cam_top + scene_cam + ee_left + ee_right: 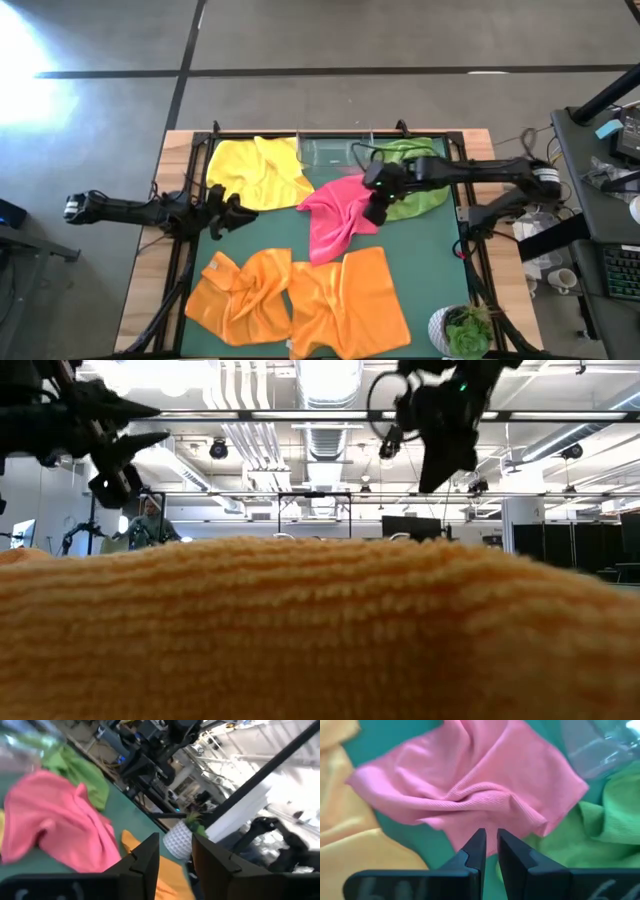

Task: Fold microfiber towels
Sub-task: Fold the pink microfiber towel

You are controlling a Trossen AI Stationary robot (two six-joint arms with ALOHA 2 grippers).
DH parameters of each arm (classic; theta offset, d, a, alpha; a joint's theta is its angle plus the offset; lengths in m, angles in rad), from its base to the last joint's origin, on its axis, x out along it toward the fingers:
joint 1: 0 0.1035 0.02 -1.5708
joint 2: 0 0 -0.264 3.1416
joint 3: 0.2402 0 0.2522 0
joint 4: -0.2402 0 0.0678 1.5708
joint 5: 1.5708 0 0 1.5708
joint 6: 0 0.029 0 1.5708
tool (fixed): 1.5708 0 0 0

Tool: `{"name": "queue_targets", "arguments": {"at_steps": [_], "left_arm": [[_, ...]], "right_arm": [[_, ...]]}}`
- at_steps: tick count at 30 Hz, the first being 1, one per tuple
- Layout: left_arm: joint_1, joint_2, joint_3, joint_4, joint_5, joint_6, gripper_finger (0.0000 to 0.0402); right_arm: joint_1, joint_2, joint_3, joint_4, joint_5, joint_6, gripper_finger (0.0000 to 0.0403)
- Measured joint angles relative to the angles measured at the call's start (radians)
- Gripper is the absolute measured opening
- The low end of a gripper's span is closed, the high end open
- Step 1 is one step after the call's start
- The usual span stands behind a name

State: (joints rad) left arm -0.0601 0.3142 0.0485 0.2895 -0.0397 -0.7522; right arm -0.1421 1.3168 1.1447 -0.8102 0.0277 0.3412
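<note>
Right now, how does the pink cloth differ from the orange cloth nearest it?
The pink towel is bunched into ridges, while the orange towel lies nearly flat and spread out. The pink one overlaps the green towel and sits under the right tool; the orange one overlaps its orange twin, with no tool over it. Both are unfolded.

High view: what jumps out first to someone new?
Five bright cloths on the green mat: yellow towel at the back left, pink towel in the middle, green towel behind it, two orange towels in front. The right gripper hangs over the pink one, empty.
</note>
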Motion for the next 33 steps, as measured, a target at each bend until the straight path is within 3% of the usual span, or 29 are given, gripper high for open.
{"name": "queue_targets", "arguments": {"at_steps": [7,16,24,33], "left_arm": [[0.000,0.169,0.145,0.005,0.000,0.203,0.0099],[0.000,0.520,0.361,-0.032,0.000,0.418,0.0099],[-0.001,0.808,0.543,-0.134,0.044,0.454,0.0099],[-0.019,1.011,0.676,-0.189,0.091,0.454,0.0099]], "right_arm": [[0.000,-0.140,-0.064,0.049,0.000,0.000,0.0038],[0.000,-0.203,-0.097,0.044,0.000,-0.031,0.0038],[0.000,-0.208,-0.098,0.028,-0.001,-0.098,0.0038],[0.000,-0.208,-0.098,0.005,-0.001,-0.134,0.0038]]}}
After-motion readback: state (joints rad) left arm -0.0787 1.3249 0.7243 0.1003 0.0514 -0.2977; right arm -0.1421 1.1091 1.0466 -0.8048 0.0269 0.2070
